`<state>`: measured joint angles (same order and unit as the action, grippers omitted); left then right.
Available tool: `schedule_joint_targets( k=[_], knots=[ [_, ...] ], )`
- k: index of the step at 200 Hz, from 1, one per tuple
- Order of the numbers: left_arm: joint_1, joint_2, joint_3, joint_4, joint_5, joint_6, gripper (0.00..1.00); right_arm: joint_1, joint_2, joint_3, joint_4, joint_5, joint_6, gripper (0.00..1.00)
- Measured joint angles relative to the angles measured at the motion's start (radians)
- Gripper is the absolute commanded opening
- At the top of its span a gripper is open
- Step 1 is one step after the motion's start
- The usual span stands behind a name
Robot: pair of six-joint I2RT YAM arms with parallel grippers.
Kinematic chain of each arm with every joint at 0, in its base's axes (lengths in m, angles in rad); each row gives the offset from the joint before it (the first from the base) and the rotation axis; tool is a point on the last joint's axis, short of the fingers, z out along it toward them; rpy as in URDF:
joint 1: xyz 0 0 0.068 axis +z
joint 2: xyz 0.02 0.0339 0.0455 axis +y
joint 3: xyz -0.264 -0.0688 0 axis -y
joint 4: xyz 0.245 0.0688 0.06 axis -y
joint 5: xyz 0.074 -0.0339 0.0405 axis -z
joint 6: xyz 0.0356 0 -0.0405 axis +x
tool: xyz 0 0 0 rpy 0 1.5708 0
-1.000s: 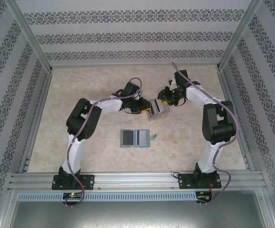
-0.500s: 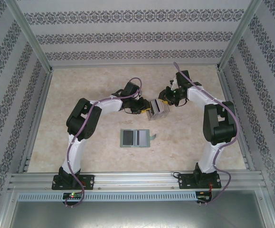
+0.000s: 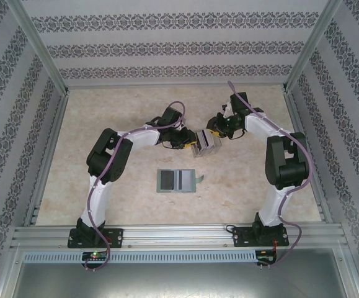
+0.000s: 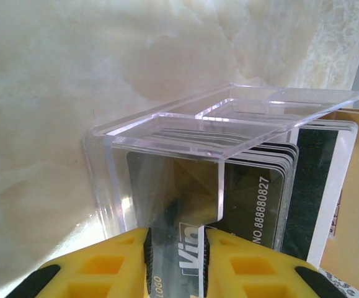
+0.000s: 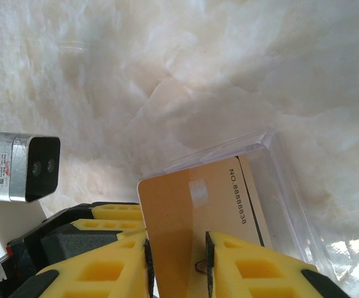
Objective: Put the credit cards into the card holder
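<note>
Left gripper (image 4: 176, 248) clamps clear box (image 4: 167, 124), right gripper (image 5: 178, 261) is open at tan card (image 5: 191, 205): you pull it straight out without tilting, then bring it near to the card holder (image 3: 177, 180).

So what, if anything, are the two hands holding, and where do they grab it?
The right hand is at the tan card but holds nothing yet. The left hand grips the clear box at its near end.
</note>
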<state>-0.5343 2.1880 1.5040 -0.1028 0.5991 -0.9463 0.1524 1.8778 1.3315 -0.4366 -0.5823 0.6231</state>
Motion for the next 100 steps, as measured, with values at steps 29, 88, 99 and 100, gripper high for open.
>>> schedule_joint_targets(
  k=[29,88,99,100],
  knots=[
    [0.0,0.0,0.0,0.0,0.0,0.0,0.27,0.0,0.0,-0.005,0.01,-0.01,0.004,0.28],
    [0.0,0.001,0.002,-0.003,0.001,0.0,0.27,-0.005,0.0,-0.013,0.024,-0.013,0.01,0.26],
    [0.0,0.001,0.002,-0.003,0.002,0.0,0.27,-0.009,0.0,-0.014,0.027,-0.016,0.011,0.25],
    [0.0,0.001,0.002,-0.003,0.002,0.0,0.27,-0.009,0.0,-0.014,0.028,-0.017,0.011,0.25]
  ],
)
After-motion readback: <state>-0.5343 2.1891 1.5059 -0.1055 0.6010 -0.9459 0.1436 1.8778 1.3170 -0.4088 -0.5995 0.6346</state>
